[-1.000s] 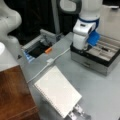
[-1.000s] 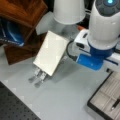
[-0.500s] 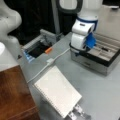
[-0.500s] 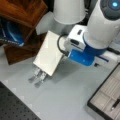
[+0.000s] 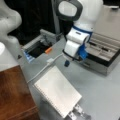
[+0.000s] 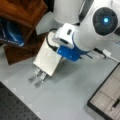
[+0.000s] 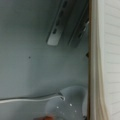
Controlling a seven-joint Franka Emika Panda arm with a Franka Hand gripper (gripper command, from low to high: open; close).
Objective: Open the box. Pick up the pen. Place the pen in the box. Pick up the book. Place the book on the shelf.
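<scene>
The box [image 5: 98, 66] stands open at a front view's right, its pale compartments [image 6: 106, 98] showing. The black pen [image 6: 115, 103] lies in one compartment. On a metal stand rests the white spiral-bound book [image 5: 57, 93], which also shows under the arm [image 6: 47, 58] and at the wrist view's right edge [image 7: 111, 50]. My gripper [image 5: 67, 62] hangs between the box and the book, just above the book's far edge [image 6: 62, 60], with nothing seen in it. The reddish-brown shelf [image 5: 15, 96] is beside the book in both front views [image 6: 22, 11].
The perforated metal stand [image 5: 80, 113] sticks out from under the book [image 6: 37, 77] [image 7: 62, 22]. A white cable [image 5: 45, 68] runs across the table [image 7: 27, 100]. An open dark bin [image 5: 37, 48] with an orange item sits at the back left. A black perforated mat [image 6: 15, 107] is at the bottom left.
The arm has swung away from over the open box toward the book, and the gripper has moved sideways, near the book's edge.
</scene>
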